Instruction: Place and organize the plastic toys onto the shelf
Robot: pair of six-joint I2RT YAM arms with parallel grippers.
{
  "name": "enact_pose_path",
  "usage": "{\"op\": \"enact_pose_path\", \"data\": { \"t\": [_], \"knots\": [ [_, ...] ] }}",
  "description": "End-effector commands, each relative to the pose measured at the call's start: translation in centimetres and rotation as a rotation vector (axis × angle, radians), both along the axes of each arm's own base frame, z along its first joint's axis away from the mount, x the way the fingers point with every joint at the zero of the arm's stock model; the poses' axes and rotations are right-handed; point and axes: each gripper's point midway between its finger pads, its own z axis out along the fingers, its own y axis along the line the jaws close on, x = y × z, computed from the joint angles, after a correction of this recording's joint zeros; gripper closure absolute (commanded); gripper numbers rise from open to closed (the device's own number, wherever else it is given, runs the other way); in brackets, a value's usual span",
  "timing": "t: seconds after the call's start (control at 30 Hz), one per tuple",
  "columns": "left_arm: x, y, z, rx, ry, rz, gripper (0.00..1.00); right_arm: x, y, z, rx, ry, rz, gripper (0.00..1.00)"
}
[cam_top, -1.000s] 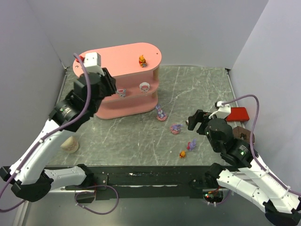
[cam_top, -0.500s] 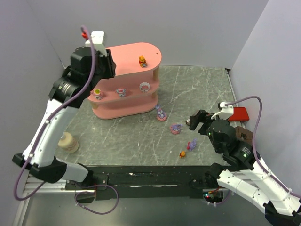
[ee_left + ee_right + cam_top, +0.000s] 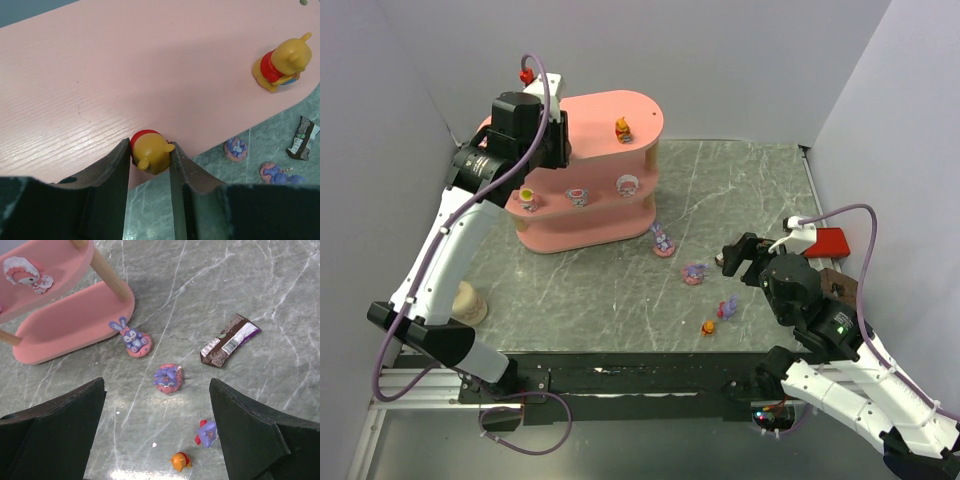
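On the top tier of the shelf [image 3: 590,112] I counted one orange bear [image 3: 622,128] standing near the right end, and my left tool [image 3: 150,146] was clenched on a second bear [image 3: 151,156] at that tier's near edge. Three toys [image 3: 578,195] sat in a row on the middle tier. Down on the counter [image 3: 620,290] lay the third bear [image 3: 708,327] and three purple toys [image 3: 694,272], near my right tool [image 3: 156,381], whose fingers were spread wide, released.

A: Any lettering you can read anywhere?
B: None. The snack bar wrapper [image 3: 230,341] on the right side of the table shows a barcode and white print, but it's all too small to read.
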Motion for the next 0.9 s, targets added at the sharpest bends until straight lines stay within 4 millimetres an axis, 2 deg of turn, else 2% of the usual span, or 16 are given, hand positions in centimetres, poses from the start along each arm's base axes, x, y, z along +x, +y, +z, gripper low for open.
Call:
{"op": "enact_pose_path", "data": {
  "t": [0.0, 0.33, 0.57, 0.87],
  "knots": [
    [-0.2, -0.2, 1.4, 0.007, -0.03, -0.047, 0.73, 0.5, 0.1, -0.1, -0.001, -0.005, -0.011, 0.08],
    [0.8, 0.2, 0.2, 0.024, 0.017, -0.042, 0.59, 0.7, 0.3, -0.4, -0.002, 0.001, -0.008, 0.08],
    [1.3, -0.1, 0.1, -0.019, 0.045, -0.075, 0.57, 0.7, 0.4, -0.5, 0.0, 0.004, -0.006, 0.08],
    [1.7, 0.5, 0.2, -0.048, 0.053, -0.07, 0.54, 0.8, 0.6, -0.5, 0.0, 0.004, -0.004, 0.08]
  ]
}}
